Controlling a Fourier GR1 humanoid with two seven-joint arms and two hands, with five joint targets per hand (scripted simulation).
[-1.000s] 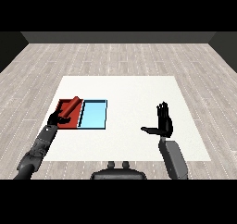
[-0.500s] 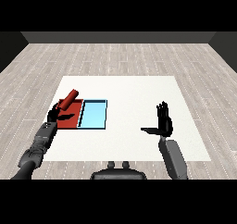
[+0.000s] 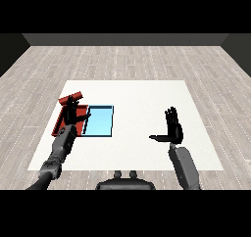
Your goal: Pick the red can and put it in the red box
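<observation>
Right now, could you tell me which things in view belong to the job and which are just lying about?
Belonging to the job:
red can, not held, beyond the left hand's fingertips
red tray

Lying about:
light blue tray
right hand, open, idle

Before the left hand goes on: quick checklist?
1. Red can in left hand: not ok, fingers straight, not curled round it.
2. Can over red tray: not ok, it is past the tray's far end.
3. Can upright: not ok, it lies tilted.
4. Can resting on the tray floor: not ok, it is outside the tray.
5. Light blue tray out of the way: ok, it lies beside the red tray, to the right of the hand.
6. Right hand out of the way: ok, open and off to the right of both trays.
</observation>
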